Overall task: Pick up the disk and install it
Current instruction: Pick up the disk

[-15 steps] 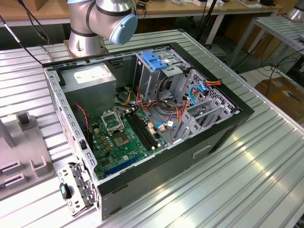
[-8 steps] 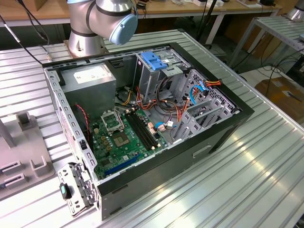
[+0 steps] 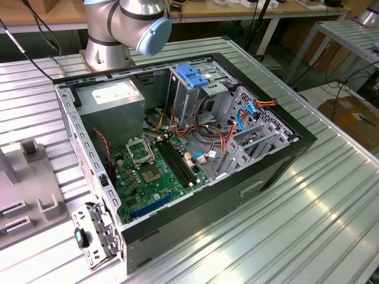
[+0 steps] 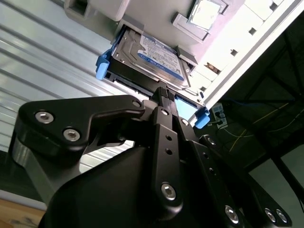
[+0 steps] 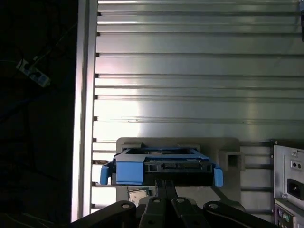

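flat silver-grey metal hard disk with blue-and-white label and blue plastic side rails sits in a light grey plastic holder on the ribbed aluminium surface. black gripper is right at the disk's near edge in both wrist views, fingers pressed together, tips at that edge; can't tell if they touch it. exterior view: open black computer case lies on its side, green motherboard facing up, metal drive cage with light-blue latch near the arm's base.
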